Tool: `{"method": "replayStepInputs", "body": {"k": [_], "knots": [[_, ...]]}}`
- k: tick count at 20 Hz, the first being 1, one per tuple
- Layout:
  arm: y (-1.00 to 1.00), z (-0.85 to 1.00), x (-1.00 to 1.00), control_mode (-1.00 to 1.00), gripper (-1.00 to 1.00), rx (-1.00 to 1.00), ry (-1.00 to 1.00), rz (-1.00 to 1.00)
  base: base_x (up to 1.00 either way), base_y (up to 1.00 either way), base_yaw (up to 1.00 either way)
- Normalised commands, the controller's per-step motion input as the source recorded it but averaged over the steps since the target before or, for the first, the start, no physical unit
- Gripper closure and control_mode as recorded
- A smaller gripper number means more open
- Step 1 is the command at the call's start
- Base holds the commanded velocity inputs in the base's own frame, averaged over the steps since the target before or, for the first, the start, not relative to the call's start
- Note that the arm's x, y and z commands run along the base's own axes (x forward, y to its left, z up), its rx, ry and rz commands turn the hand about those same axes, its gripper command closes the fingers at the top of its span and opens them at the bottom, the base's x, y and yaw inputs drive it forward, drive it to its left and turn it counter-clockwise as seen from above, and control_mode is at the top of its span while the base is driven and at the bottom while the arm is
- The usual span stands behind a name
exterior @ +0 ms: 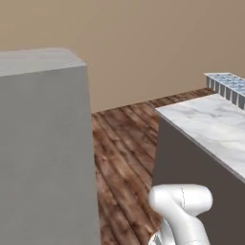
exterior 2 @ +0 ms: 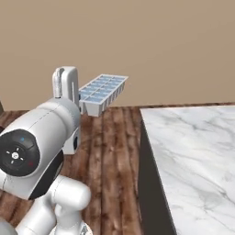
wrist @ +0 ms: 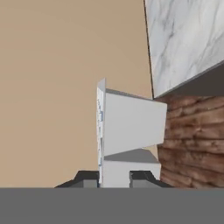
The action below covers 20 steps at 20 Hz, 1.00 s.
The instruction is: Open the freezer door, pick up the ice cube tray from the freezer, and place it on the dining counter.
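1. Tray: carried in the air, level, cells up, above the wood floor and in front of the tan wall. Not touching the bench.
2. Gripper: pinching the tray at one short end. In the hand view both dark fingertips sit tight against the tray, one each side; the tray is seen edge-on there, running away from the camera.
3. Right base view: the hand's white body hides only the left corner of the tray's near end; the rest sticks out to the right of it, toward the wall.
4. Left base view: tray at the right edge, just above and beyond the far corner of the bench. Whether it overhangs the top or hangs beside it, I cannot tell from this angle.
5. Bench: white marble top with grey veins on a dark base; the top is bare where visible.
6. Grey cabinet: tall block at left of the left base view, well apart from the bench, wood floor between them.
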Motion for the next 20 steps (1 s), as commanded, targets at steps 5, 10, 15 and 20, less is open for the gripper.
{"method": "replayStepInputs", "body": {"k": [5, 10, 15, 20], "knots": [[0.00, 0.00, 0.00, 1.00, 1.00, 0.00, 0.00, 0.00, 0.94, -0.27, -0.17], [0.00, 0.00, 0.00, 1.00, 1.00, 0.00, 0.00, 0.00, 0.65, -0.01, -0.56], [0.00, 0.00, 0.00, 1.00, 1.00, 0.00, 0.00, 0.00, 0.11, 0.18, -0.79], [0.00, 0.00, 0.00, 1.00, 1.00, 0.00, 0.00, 0.00, 0.07, 0.41, -0.85]]}}
